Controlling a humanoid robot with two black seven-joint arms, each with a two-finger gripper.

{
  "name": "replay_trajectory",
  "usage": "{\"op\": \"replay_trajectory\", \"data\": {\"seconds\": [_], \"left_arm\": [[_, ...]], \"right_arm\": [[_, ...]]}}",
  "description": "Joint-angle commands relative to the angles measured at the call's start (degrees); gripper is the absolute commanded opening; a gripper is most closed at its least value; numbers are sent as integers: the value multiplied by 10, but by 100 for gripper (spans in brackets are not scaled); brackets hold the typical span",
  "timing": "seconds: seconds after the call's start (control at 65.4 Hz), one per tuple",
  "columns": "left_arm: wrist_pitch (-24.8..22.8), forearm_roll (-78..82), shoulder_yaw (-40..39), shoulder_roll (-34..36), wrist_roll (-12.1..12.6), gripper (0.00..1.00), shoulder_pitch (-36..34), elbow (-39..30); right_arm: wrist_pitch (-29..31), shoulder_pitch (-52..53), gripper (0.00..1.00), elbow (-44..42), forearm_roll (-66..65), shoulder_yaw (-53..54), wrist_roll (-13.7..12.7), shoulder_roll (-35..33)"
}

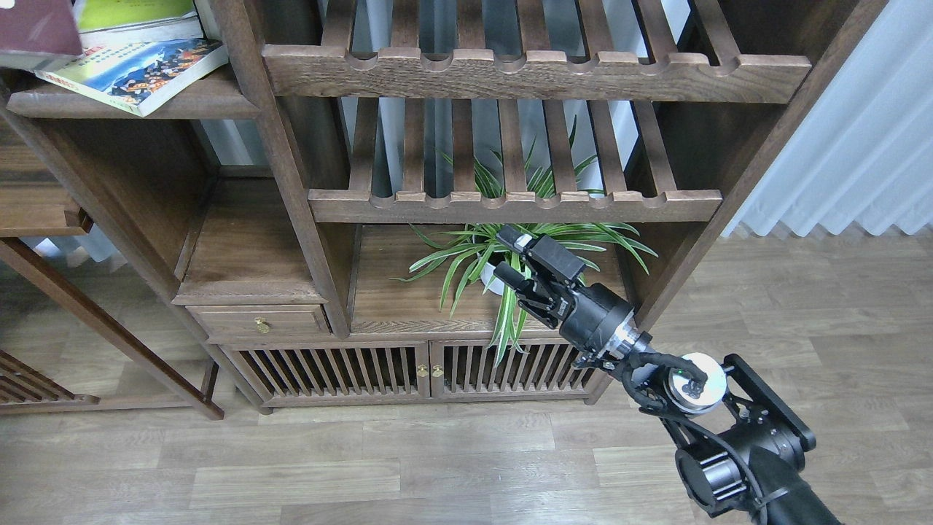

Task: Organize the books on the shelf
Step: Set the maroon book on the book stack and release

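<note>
Item: two books, stacked on the dark board shelf at top left, and a third still being moved there. Landmark for all entries: this shelf.

- Maroon book: held in the air by the left gripper, at the far left, cut off by the picture edge.
- Yellow-green book: just right of the maroon one, lying on the pictured book.
- Pictured book: lowest, skewed, its front corner hanging past the shelf's front edge.
- Right gripper: well apart from the shelf, lower and to the right, in front of the potted plant. Fingers stand apart with a modest gap, holding nothing.
- Left gripper: not in view.
- Slatted racks: right of the shelf, between it and your arm.

Hazards, as judged from here: the overhanging book could tip off the shelf if you nudge the pile sideways. Your arm's path up to the shelf crosses the post and rack rails; a straight sweep may strike them. Leaves could catch in the fingers on withdrawal.
</note>
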Motion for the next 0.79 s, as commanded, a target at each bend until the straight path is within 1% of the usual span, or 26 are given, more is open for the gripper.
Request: {"op": "replay_trajectory", "data": {"seconds": [0.0,0.168,0.306,0.535,0.566,0.581,0.611,0.627,0.657,0.673,0.703,0.718,0.749,0.764,0.78], "left_arm": [[0,0,39,-14,0,5,-43,39],[0,0,60,-22,-1,6,-71,62],[0,0,59,-42,-1,6,-80,63],[0,0,59,-47,-4,7,-93,63],[0,0,58,-50,-5,9,-93,63],[0,0,58,-51,-4,14,-93,63],[0,0,58,-52,-4,17,-93,63],[0,-1,59,-54,-4,21,-93,62],[0,-1,59,-55,-4,24,-93,62],[0,-1,59,-56,-4,29,-94,61],[0,-1,59,-57,-4,33,-95,61],[0,-1,59,-58,-4,39,-95,62],[0,-1,60,-58,-3,45,-96,62],[0,-1,60,-58,-2,52,-96,62],[0,-1,60,-58,-2,55,-96,61]], "right_arm": [[0,0,95,-1,0,4,0,0],[3,0,96,-5,0,5,0,-2],[3,1,96,-7,0,5,0,-3],[3,2,96,-7,1,5,0,-2],[3,2,96,-7,1,5,0,-2],[4,2,96,-6,1,5,0,-2],[4,2,96,-7,1,5,0,-1],[4,1,96,-6,1,5,0,-2],[4,2,96,-6,1,5,0,-2],[4,1,96,-7,1,5,0,-2],[4,1,96,-6,1,5,0,-2],[4,1,96,-7,1,5,0,-2],[4,1,96,-7,1,5,0,-2],[4,1,96,-7,1,5,0,-2],[4,1,96,-7,1,5,0,-2]]}}
